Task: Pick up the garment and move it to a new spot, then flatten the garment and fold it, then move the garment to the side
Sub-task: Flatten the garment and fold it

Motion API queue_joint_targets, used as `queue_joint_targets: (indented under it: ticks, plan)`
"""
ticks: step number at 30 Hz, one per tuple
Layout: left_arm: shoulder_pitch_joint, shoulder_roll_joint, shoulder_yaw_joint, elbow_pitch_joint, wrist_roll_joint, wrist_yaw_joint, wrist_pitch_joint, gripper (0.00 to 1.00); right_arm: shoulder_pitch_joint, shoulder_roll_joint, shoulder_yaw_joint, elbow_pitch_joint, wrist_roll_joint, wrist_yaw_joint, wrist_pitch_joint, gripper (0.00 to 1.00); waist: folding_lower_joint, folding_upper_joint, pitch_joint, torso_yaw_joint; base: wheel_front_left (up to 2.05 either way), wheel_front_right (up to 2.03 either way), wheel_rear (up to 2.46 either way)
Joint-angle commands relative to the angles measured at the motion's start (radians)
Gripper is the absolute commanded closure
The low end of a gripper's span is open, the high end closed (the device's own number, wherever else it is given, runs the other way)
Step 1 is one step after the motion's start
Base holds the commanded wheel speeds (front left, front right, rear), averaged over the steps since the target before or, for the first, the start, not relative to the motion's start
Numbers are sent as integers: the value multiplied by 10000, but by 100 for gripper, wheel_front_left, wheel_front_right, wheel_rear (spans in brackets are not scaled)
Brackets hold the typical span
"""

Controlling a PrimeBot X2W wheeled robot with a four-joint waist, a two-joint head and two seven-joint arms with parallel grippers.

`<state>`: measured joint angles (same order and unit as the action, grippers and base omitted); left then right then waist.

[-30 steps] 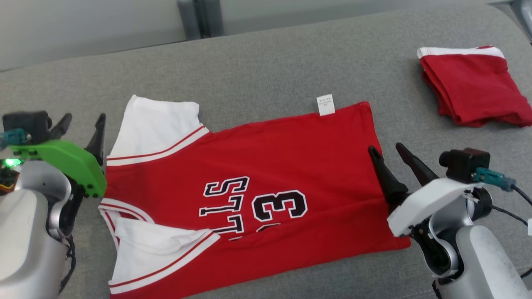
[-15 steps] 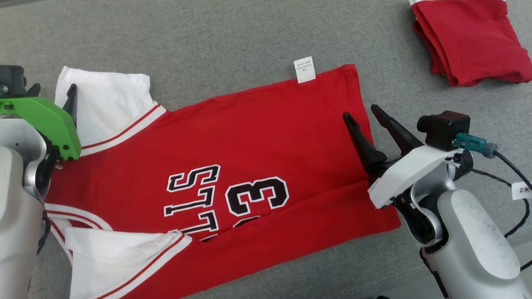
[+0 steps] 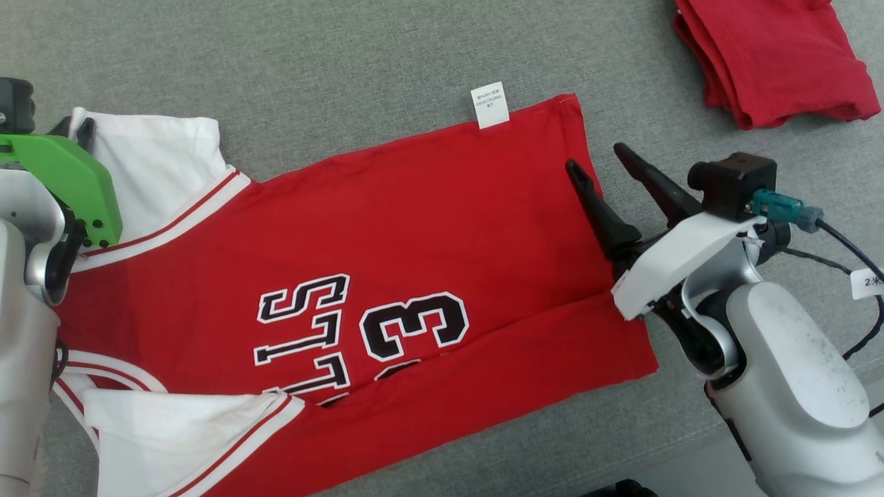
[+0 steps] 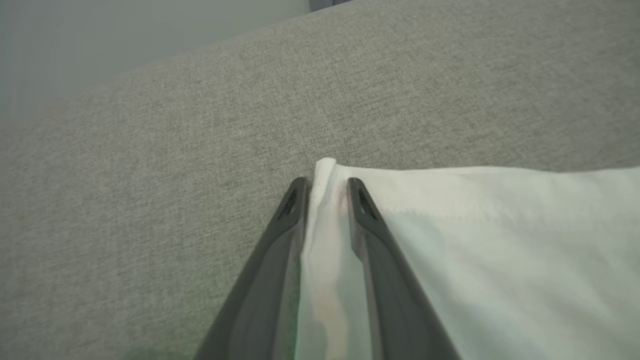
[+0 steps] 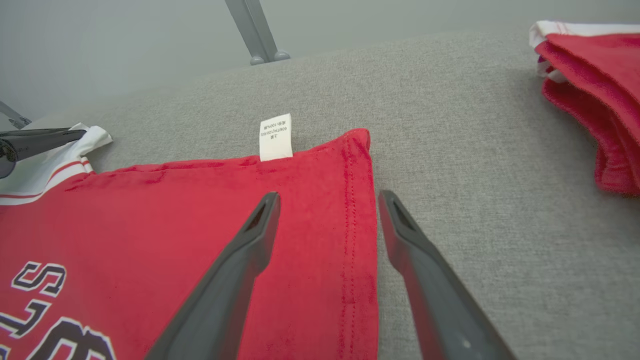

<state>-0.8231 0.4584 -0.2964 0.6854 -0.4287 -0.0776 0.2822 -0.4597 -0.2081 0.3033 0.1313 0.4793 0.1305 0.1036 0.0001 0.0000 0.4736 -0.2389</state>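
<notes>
Left gripper (image 4: 327, 187): fingers clamped on sleeve (image 4: 475, 225) edge.
Right gripper (image 5: 328, 195): fingers apart, astride jersey (image 5: 200, 200) hem.
Risk: the thin pinch may slip and skew the lift.

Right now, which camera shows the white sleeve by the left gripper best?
The left wrist view: the white sleeve is close up, its edge pinched in the left gripper. The head view shows it partly behind a green cover; the right wrist view, small at the left.
</notes>
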Motion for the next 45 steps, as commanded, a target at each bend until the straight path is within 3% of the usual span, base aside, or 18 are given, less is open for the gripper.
queue_joint_targets:
  ticks: [1,9,23,24,25,28,30,39,45]
  plan:
    - [-6,-42,-78,136,44,15,-95,100,-335,-133,47,116,-184,3,-93,0,-1,0,-10,74,0,0,0]
    - [31,-659,-266,-157,-134,-171,-1168,100,-1660,-939,431,1549,-1357,3,8,0,-1,0,-270,854,0,0,0]
    - [635,-1145,-624,-1045,-400,-329,-2256,100,-3143,-1637,1457,4548,-1349,1,519,0,-1,0,-459,2130,0,0,0]
    - [667,-1159,-638,-1069,-412,-325,-2283,100,-3179,-1647,1524,4675,-1291,1,536,10,-1,0,-477,2159,0,0,0]
    - [704,-1174,-654,-1096,-428,-319,-2313,100,-3224,-1658,1594,4805,-1237,1,531,49,-1,0,-501,2191,0,0,0]
    - [799,-1195,-680,-1132,-450,-312,-2376,100,-3331,-1696,1817,5048,-1083,1,488,73,-1,0,-584,2235,0,0,0]
    - [857,-1206,-690,-1131,-453,-305,-2425,100,-3420,-1750,1949,5145,-979,0,449,100,-1,0,-657,2236,0,0,0]
    - [1372,-1156,-605,-1494,-557,-235,-3133,100,-3322,-1811,2165,5276,-733,0,-461,100,-1,0,-1210,2144,0,0,0]
    - [2871,-1067,-609,-2684,-593,74,-3805,100,-2277,-1966,1901,4768,-371,0,-1556,100,-1,0,-1973,2212,0,0,0]
